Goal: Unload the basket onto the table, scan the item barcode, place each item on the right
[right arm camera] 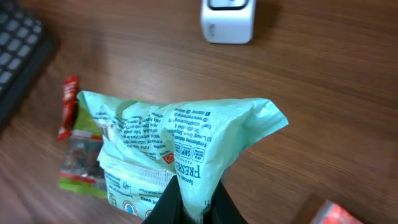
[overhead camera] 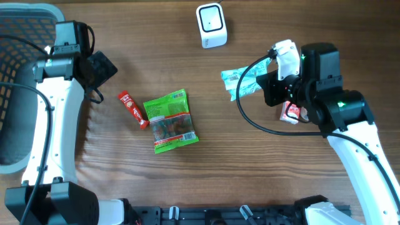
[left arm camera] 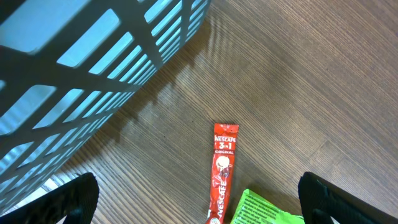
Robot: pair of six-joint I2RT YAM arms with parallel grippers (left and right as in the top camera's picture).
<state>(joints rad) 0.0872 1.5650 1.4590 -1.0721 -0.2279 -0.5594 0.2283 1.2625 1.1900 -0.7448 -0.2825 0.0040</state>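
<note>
Wood grain runs in fine, straight brown lines across the surface [overhead camera: 281, 169], matte and flat. At its far left corner I see a grey plastic basket [overhead camera: 19, 25], its wall a lattice of rounded slots.

My left arm [overhead camera: 53, 137], white shell with black joints, reaches straight forward along the basket's side. The left jaws stand wide apart and hold nothing; in the wrist view their two black fingers [left arm camera: 68, 202] sit at the lower corners, above bare surface. My right arm [overhead camera: 356, 144] bends inward from the right edge, its wrist turned toward the middle of the surface. The right jaws are closed tight, pinching the gathered end of a mint-green bag [overhead camera: 242, 82]. That bag is thin, crinkled film with small printed text, puffed out ahead of the jaws. From overhead it lies right of centre, pointing left, nearer me than the scanner and apart from it.

Left of centre lies a flat green sachet [overhead camera: 170, 120], glossy, with a clear window showing coloured pieces. The scanner [overhead camera: 211, 25] is a small white rounded cube at the far edge. Just beside the sachet's left edge is a slim red Nescafé stick [overhead camera: 133, 109], lying slantwise. A small red-and-white packet [overhead camera: 290, 112] peeks from under the right wrist
</note>
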